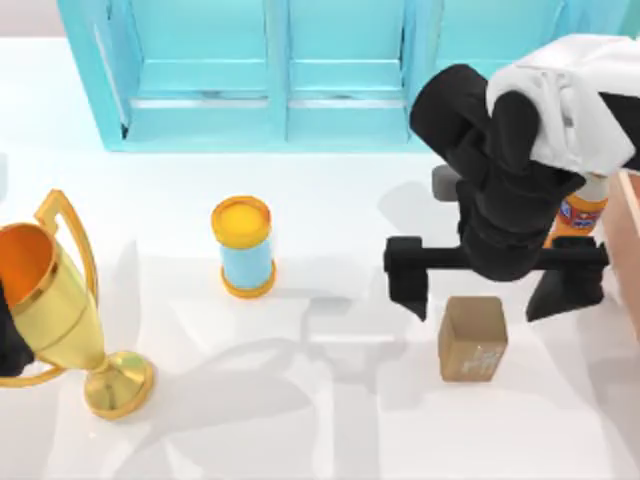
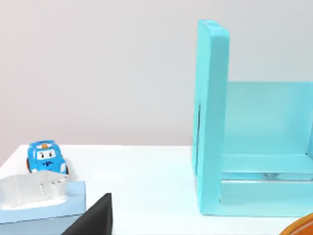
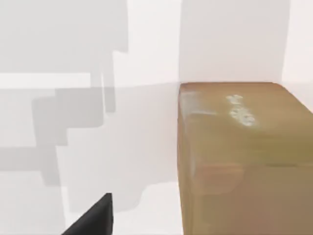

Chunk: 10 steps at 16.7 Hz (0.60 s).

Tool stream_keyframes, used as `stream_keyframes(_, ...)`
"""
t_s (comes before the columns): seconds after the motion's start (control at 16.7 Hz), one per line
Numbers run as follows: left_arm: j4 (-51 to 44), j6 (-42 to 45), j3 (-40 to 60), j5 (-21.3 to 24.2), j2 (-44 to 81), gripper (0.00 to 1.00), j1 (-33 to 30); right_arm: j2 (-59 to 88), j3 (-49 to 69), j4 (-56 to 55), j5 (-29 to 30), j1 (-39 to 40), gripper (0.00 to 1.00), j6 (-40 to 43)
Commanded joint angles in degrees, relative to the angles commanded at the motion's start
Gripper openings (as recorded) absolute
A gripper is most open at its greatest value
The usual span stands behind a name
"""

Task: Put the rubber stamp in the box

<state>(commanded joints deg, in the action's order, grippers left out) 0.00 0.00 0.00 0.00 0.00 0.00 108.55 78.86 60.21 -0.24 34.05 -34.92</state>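
Observation:
The rubber stamp (image 1: 472, 338), a tan-brown block with whitish marks, lies on the white table right of centre. In the right wrist view the rubber stamp (image 3: 244, 161) looms close. My right gripper (image 1: 482, 292) hangs open just behind the stamp, its two black fingers spread wider than the block and nothing between them. A salmon-pink strip of the box (image 1: 627, 245) shows at the right edge of the table. My left gripper (image 1: 8, 345) is parked at the far left edge, beside the trophy.
A gold trophy (image 1: 55, 300) stands at the left, a blue cylinder with orange ends (image 1: 243, 247) in the middle. An orange bottle (image 1: 581, 212) stands by the box. The turquoise cabinet (image 1: 300, 70) spans the back. A blue toy car (image 2: 46, 156) and a tissue box (image 2: 39, 198) sit beyond the left arm.

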Motion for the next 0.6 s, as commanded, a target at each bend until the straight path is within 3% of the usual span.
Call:
stream_keyframes(0.3,0.0,0.0,0.0,0.0,0.0,1.0,0.0,2.97,-7.16,-10.19,0.02,0.22,1.0,-0.26)
stream_keyframes(0.6,0.0,0.0,0.0,0.0,0.0,1.0,0.0,3.21,-7.71,-10.92,0.02,0.24,1.0,-0.29)
